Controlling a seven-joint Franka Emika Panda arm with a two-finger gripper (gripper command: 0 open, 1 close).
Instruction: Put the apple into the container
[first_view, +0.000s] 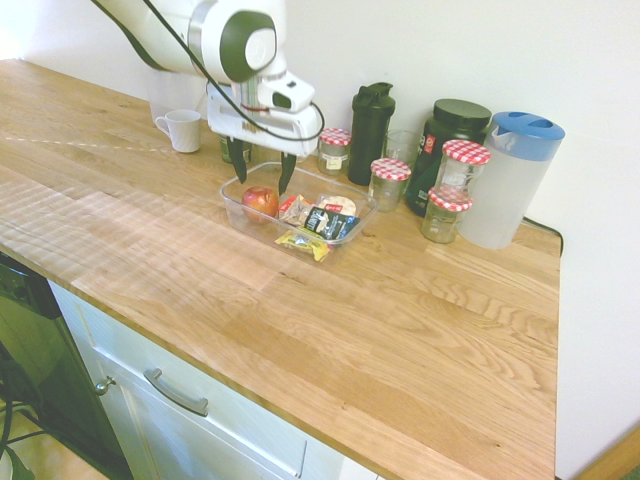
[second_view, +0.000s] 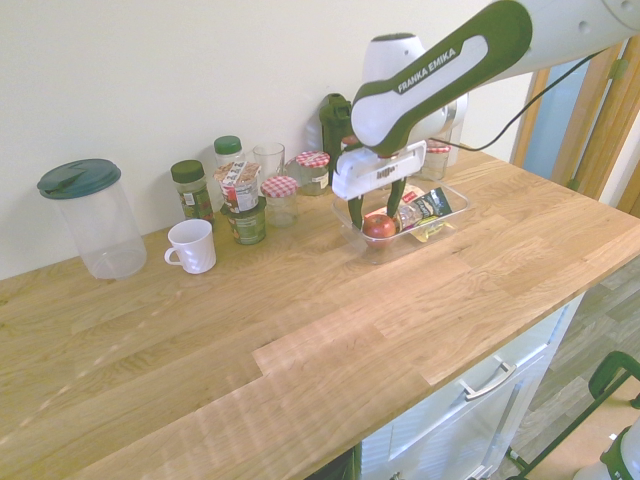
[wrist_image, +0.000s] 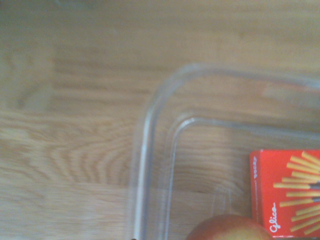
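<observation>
Gripper (first_view: 260, 170): fingers spread, empty, above small round red-yellow apple (first_view: 260, 202) | apple in shallow clear plastic container (first_view: 236, 207), 9 o'clock end | risk: fingers clipping rim (light tub) while withdrawing

Counts on the wooden counter

One apple (first_view: 260, 202) is lying in one clear container (first_view: 236, 210), sharing it with several snack packets, too jumbled to count. Four red-checked-lid jars (first_view: 389, 183) are standing at about 2 o'clock from it, near two lidded pitchers (first_view: 508, 180), one white mug (first_view: 182, 130), one black shaker bottle (first_view: 371, 120) and one dark tub (first_view: 450, 150). One gripper (first_view: 261, 165) is hanging above.
</observation>
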